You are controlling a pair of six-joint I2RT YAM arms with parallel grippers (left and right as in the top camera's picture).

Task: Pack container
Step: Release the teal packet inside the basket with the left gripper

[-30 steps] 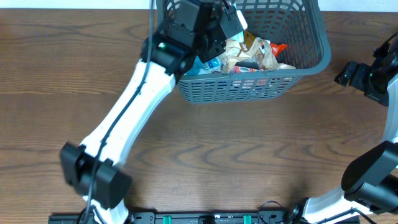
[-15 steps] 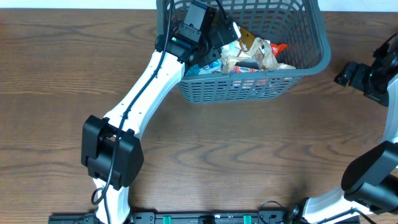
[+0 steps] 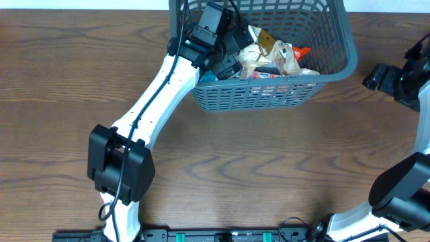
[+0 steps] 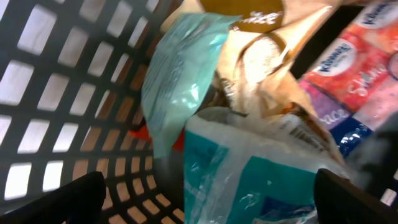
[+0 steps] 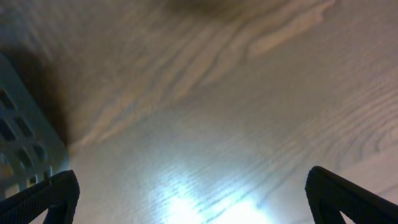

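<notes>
The container point(image 3: 282, 91) is a dark grey lattice basket at the table's far edge, with several snack packets point(image 3: 279, 57) piled inside. My left gripper point(image 3: 230, 52) is inside its left end, and its jaws stand wide open. In the left wrist view a teal and white packet point(image 4: 249, 168) lies loose between the open fingers point(image 4: 62, 199), against a pale green packet point(image 4: 180, 74), a beige one point(image 4: 267, 68) and pink tissue packs point(image 4: 354, 62). My right gripper point(image 3: 377, 78) hangs open over bare wood to the right of the basket, holding nothing.
The basket's slotted wall point(image 4: 56, 93) is close on the left gripper's left side. A corner of the basket point(image 5: 18, 149) shows at the left edge of the right wrist view, above brown wooden table point(image 5: 217, 124).
The left arm reached further into the basket and its jaws went from nearly shut to wide open, letting go of the packet it carried. The right arm has not moved.
</notes>
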